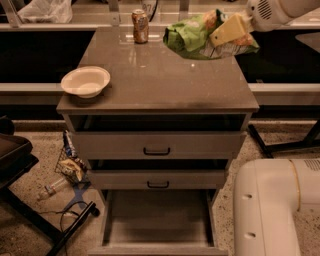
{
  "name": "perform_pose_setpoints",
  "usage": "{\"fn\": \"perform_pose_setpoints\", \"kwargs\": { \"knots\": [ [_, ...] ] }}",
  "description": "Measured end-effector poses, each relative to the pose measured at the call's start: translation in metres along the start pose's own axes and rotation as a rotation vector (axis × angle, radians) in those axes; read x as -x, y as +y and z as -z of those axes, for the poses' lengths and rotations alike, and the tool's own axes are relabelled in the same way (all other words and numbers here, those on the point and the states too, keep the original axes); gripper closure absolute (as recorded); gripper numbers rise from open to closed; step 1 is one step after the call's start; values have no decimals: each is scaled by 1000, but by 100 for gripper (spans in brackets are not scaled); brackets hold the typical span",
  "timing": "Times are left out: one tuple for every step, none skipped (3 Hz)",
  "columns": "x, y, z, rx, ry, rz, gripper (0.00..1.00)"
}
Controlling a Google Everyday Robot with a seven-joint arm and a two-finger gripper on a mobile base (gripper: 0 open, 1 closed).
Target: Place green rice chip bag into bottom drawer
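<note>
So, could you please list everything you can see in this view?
green rice chip bag: one, light green, held above the back right of the cabinet top
drink can: one, brownish, back of cabinet top
bowl: one, cream, front left of cabinet top
upper drawers: two, grey, black handles
bottom drawer: one, grey, pulled out
plastic bag: one, white, back left
litter: several pieces, floor at left
gripper: one, yellowish, shut on green rice chip bag
robot arm: white, lower right
</note>
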State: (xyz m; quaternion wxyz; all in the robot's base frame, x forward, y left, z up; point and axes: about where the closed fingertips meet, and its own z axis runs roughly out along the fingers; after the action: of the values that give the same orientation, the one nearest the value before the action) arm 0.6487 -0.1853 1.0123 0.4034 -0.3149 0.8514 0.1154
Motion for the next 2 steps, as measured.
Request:
{"fn": "perform_pose_setpoints", "kwargs": {
  "knots": [
    [-5, 42, 63, -29, 7, -21, 100],
    [-26, 48, 80, -70, 94, -53, 100]
  ]
}}
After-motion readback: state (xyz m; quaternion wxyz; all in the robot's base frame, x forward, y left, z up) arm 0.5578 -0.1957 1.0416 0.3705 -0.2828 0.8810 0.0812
